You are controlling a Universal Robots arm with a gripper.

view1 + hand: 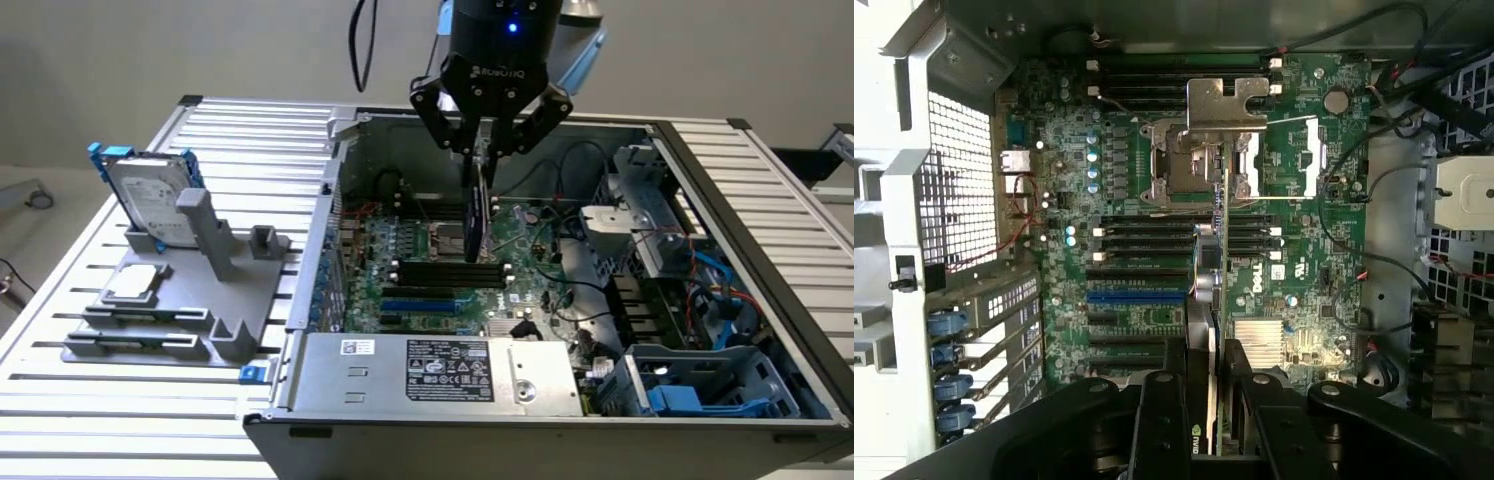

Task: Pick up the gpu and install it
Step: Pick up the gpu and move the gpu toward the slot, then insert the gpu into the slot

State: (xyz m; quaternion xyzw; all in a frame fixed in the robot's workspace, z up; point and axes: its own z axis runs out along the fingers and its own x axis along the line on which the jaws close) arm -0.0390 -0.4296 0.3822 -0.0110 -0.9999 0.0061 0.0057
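A plain, pale grey wall [200,50] is running across the back, evenly lit. In front of it a desk [134,440] of ribbed silver metal slats is stretching out, its ridges catching soft, diffuse light. Past the desk's edge on the exterior view's left, a pale, smooth floor [34,240] is showing, and a small dark ring [39,199] is sitting low there, near the foot of the wall.

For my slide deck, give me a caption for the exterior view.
Gripper holds the gpu upright over the motherboard in the open computer case.
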